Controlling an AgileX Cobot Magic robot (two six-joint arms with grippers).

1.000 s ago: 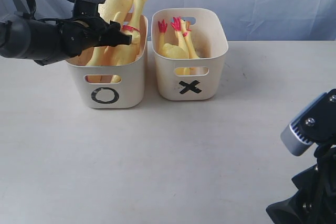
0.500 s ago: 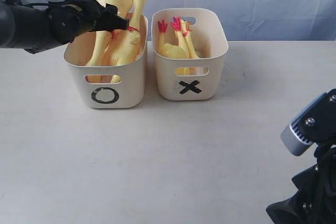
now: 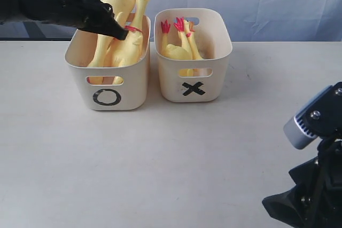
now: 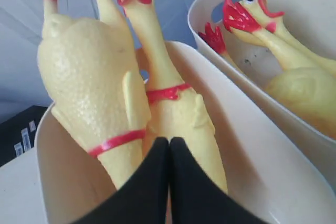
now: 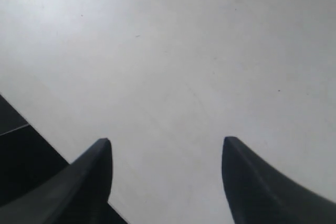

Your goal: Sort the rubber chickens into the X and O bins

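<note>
- Two larger rubber chickens (image 3: pixel 115 22) stand in the O bin (image 3: pixel 107 86), leaning against each other and rising well above its rim.
- One of the pair (image 4: pixel 94 87) has its broad body and a red foot uppermost and its red neck band low down. The other (image 4: pixel 178 114) has its long neck and open beak uppermost and its band partway up.
- Two smaller rubber chickens (image 3: pixel 179 46) lie in the X bin (image 3: pixel 193 86), which stands just beside the O bin with the walls close together. Their red ends point upward and stay near rim level.
- Both bins are cream tubs with slot handles; each black mark sits below the handle on the near wall.
- Left gripper (image 3: pixel 122 33): held over the O bin from its far outer side, the tip directly in front of the larger chickens' bodies. In the left wrist view the gripper (image 4: pixel 169 142) has both jaws pressed flat together with nothing between them, so it grasps no chicken. Contact between tip and chickens cannot be told.
- Right gripper (image 5: pixel 165 150): fingers spread wide, released and empty, over bare table (image 5: pixel 184 51).
- Right arm (image 3: pixel 312 185): high over the table (image 3: pixel 187 153), well apart from the O bin, beyond the X bin's side.
- O bin inner wall (image 4: pixel 252 156) and X bin inner wall (image 4: pixel 247 64) both show in the left wrist view.
</note>
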